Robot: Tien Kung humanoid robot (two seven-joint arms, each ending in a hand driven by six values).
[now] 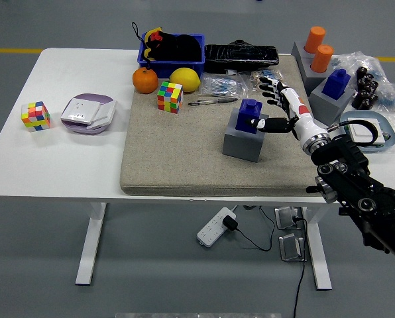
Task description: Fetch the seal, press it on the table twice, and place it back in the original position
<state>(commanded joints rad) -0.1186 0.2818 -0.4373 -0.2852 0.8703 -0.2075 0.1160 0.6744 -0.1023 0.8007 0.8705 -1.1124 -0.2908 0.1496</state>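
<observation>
On the white tabletop (65, 159) lies a beige fabric mat (177, 149); there a blue block-shaped seal (250, 114) sits in its grey holder (242, 139). The right hand (272, 106), fingers spread, thumb touching the seal, is fetching; next it must close and lift.

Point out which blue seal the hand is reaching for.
The blue seal on the mat's grey base, beside the right hand; the other blue seal stands farther right.

An orange (144, 80) and lemon (185, 79) sat before a blue bin (171, 52); a cube (170, 97) lay near pens (212, 101) on the mat (177, 152); another cube (36, 115) stood beside a purple box (87, 114).
</observation>
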